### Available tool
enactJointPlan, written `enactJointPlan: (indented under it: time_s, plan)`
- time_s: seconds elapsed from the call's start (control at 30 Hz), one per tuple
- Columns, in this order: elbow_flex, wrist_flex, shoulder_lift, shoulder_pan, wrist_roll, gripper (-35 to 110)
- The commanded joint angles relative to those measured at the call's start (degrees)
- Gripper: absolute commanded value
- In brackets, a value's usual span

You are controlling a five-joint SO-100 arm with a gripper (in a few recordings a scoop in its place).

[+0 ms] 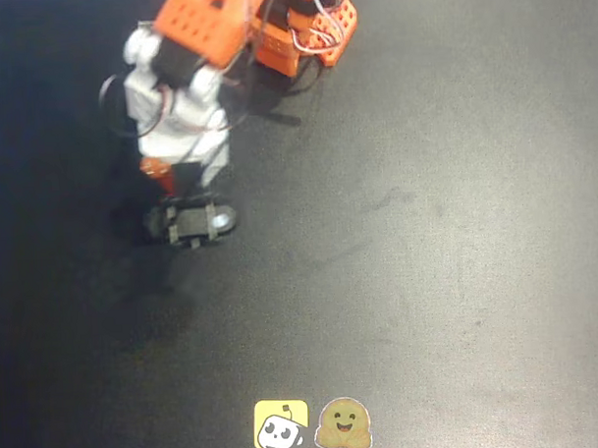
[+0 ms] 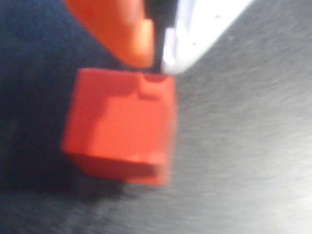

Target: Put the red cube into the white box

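In the wrist view, one red cube [image 2: 120, 125] sits on the dark table [image 2: 249, 155], its top edge just under the tips of the gripper [image 2: 156, 47]. One orange finger [image 2: 114, 18] stands at left and one white finger [image 2: 205, 19] at right, with only a narrow dark slit between them (the picture is blurred). In the overhead view the arm [image 1: 177, 100] reaches down at upper left; two stickers [image 1: 311, 425] lie at the bottom edge.
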Motion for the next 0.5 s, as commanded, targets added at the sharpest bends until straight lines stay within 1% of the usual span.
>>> enactJointPlan:
  time_s: [0.0,0.1,0.23,0.47]
  plan:
    - [-3.69,-0.7,-1.93,0.26,0.18,5]
    - [-3.87,-0.7,-3.25,0.18,1.93,15]
    - [-4.13,-0.53,-3.96,-0.88,3.34,22]
    - [-4.13,-0.44,-4.48,-2.9,5.54,26]
